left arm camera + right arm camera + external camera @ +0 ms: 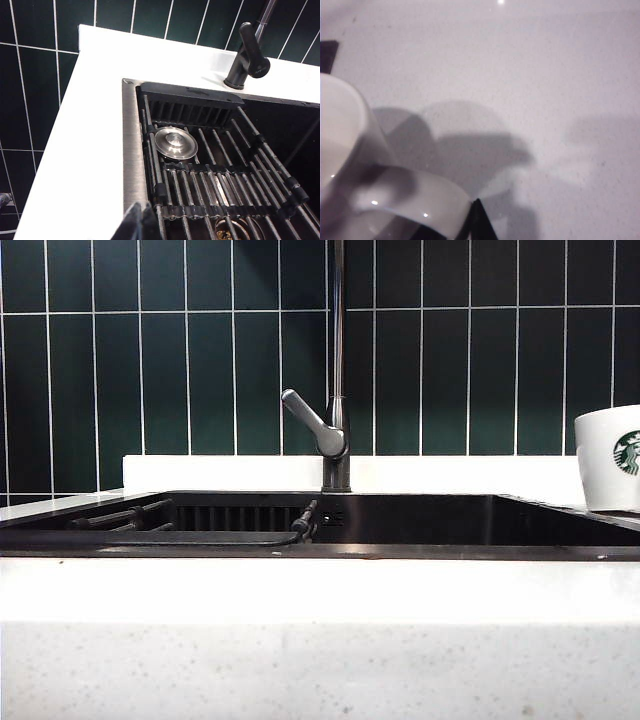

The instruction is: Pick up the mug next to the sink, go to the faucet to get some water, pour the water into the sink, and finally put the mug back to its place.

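The white mug (608, 460) with its green logo stands at the far right, beside the black sink (320, 551). The dark faucet (338, 340) rises behind the sink's middle, its grey lever (312, 422) angled left. No water is in view. Neither gripper shows in the exterior view. In the right wrist view the mug (340, 130) fills one corner, blurred, above the white counter. My right gripper (455, 227) has a curved white part of the mug between its dark fingertips (478, 220). My left gripper (142, 220) hangs shut and empty over the sink's steel rim (129, 150), far from the faucet (247, 55).
A rack of dark bars (215, 170) lies across the sink, with a round metal drain cover (175, 142) on it and the drain (232, 230) below. White counter (85, 150) surrounds the sink. Dark green tiles (200, 360) form the back wall.
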Controlling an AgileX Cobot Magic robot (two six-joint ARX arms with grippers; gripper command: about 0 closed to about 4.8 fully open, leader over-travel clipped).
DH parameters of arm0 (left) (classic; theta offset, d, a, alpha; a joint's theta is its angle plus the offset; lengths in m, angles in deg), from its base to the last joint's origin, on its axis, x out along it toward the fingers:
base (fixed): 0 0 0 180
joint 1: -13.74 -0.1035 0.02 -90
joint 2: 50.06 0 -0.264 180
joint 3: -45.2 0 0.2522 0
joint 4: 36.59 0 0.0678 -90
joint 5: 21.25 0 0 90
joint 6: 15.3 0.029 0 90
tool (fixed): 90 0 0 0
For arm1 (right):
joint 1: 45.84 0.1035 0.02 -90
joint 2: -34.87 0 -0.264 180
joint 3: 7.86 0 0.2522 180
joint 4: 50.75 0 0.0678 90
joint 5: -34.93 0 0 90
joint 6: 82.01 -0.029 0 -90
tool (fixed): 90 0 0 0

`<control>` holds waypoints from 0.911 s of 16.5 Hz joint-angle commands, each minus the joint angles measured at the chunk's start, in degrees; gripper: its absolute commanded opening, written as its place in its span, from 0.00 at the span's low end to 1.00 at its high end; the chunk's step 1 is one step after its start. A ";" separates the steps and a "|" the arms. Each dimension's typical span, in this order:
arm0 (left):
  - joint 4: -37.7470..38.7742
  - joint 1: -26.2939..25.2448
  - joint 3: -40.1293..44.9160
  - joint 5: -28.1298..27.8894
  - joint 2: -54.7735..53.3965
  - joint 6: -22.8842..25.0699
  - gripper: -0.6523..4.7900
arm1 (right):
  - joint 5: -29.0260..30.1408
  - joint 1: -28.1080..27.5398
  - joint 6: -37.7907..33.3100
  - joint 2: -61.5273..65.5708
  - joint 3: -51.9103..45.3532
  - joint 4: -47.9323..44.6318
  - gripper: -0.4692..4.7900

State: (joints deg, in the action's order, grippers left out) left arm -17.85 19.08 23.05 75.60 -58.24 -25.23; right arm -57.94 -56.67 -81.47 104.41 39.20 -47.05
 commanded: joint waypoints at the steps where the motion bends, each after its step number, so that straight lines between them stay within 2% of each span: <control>1: -0.81 0.00 -0.09 0.04 0.00 0.04 0.12 | 0.00 0.02 -0.59 -1.38 0.37 1.81 0.22; 2: -0.79 0.00 -0.09 0.07 0.00 0.04 0.12 | 0.00 0.02 -0.59 -1.33 0.37 2.67 0.22; 6: -0.81 0.00 -0.09 0.02 0.00 0.09 0.12 | -2.36 0.04 -0.61 -1.29 0.37 6.47 0.45; 8: -0.79 0.00 -0.07 0.04 0.00 0.09 0.12 | -2.58 0.04 -0.83 -1.64 0.37 7.39 0.48; 13: -0.48 0.00 -0.07 2.05 0.00 0.07 0.12 | -2.34 0.07 -1.01 -7.39 0.37 17.86 0.48; 15: 0.00 0.00 -0.07 2.23 0.00 0.07 0.12 | -1.92 0.09 -1.07 -10.27 0.37 18.86 0.42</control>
State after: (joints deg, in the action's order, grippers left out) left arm -17.68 19.08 23.05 77.50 -58.24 -25.23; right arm -60.15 -56.64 -82.26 95.55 39.24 -27.99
